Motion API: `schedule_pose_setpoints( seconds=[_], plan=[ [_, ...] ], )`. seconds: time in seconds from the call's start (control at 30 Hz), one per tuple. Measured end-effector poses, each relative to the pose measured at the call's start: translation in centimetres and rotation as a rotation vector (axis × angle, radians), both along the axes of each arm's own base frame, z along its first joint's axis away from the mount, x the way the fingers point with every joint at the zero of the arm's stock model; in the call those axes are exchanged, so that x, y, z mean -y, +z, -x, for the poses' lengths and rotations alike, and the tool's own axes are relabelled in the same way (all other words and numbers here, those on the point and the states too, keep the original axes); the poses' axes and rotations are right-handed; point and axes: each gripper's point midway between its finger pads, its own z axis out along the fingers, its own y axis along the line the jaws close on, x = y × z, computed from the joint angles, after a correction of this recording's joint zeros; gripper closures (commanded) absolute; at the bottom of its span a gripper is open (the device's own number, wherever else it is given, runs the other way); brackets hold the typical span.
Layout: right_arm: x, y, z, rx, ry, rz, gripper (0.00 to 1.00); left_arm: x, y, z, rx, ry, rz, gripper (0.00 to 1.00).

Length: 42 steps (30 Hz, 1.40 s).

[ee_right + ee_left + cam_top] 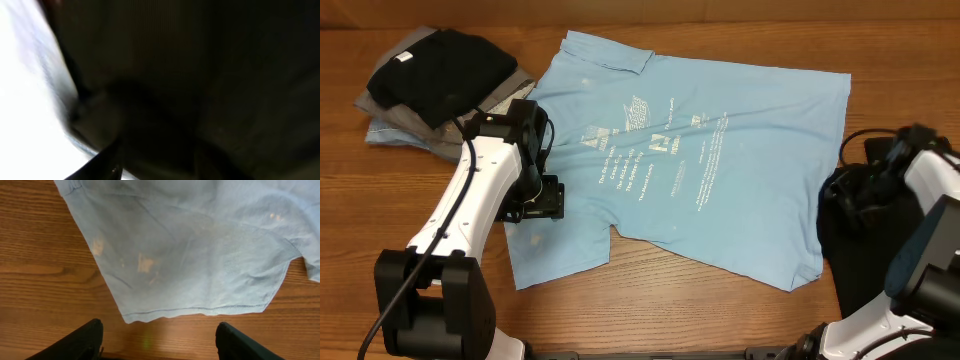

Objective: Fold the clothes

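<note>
T-shirt [200,255] edge just beyond left gripper [159,342]

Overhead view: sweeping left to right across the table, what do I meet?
clothes pile → blue T-shirt → black cloth. Both arms overlap these, so they are left out of the order.

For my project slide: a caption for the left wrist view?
Left fingers, spread apart, face the hemmed edge of the sky-blue T-shirt on the wooden table.
</note>
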Motion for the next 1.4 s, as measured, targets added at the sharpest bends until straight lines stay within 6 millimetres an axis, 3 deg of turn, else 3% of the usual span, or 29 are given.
schedule_pose_setpoints(
  seconds=[0.07, 0.13, 0.2, 0.4, 0.53, 0.6, 0.67, 0.7, 0.8, 0.9, 1.17, 1.4],
  plan=[
    [-0.7, -0.8, 0.4, -0.004, 0.013, -0.003, 0.62, 0.0, 0.0, -0.1, 0.004, 0.0, 0.001, 0.24],
    [-0.7, -1.1, 0.4, 0.011, 0.02, 0.012, 0.85, 0.0, 0.0, -0.1, 0.004, 0.001, 0.002, 0.24],
    [-0.3, -1.3, 0.6, 0.004, -0.001, 0.03, 0.92, 0.0, 0.0, -0.1, 0.002, 0.001, 0.003, 0.24],
    [1.2, -1.1, 0.8, 0.001, -0.084, 0.031, 0.96, 0.0, 0.0, -0.1, 0.002, 0.001, 0.003, 0.23],
    [5.5, -0.4, 1.2, 0.001, -0.196, 0.081, 0.96, 0.0, 0.0, -0.1, 0.002, 0.001, 0.003, 0.22],
    [7.7, 0.4, 1.5, 0.004, -0.251, 0.101, 0.9, 0.0, 0.0, -0.1, 0.002, 0.001, 0.003, 0.21],
    [9.3, 1.2, 1.6, 0.015, -0.294, 0.11, 0.56, 0.0, 0.0, -0.1, 0.002, 0.001, 0.003, 0.2],
    [9.7, 1.5, 1.6, 0.021, -0.304, 0.108, 0.46, 0.0, 0.0, 0.0, 0.002, 0.001, 0.003, 0.2],
    [9.4, 2.2, 1.3, 0.036, -0.298, 0.073, 0.44, 0.0, 0.0, 0.0, 0.002, 0.0, -0.001, 0.19],
    [7.8, 2.6, 0.9, 0.06, -0.252, -0.001, 0.45, -0.2, 0.0, 0.0, 0.001, 0.003, -0.005, 0.19],
    [2.1, 3.9, 0.4, 0.101, -0.057, -0.191, 0.49, -2.2, 0.0, 0.0, -0.006, 0.076, -0.006, 0.19],
    [3.3, 5.1, -2.4, 0.23, -0.015, -0.146, 0.48, -4.1, 0.0, 0.0, -0.006, 0.131, -0.007, 0.19]
  ],
)
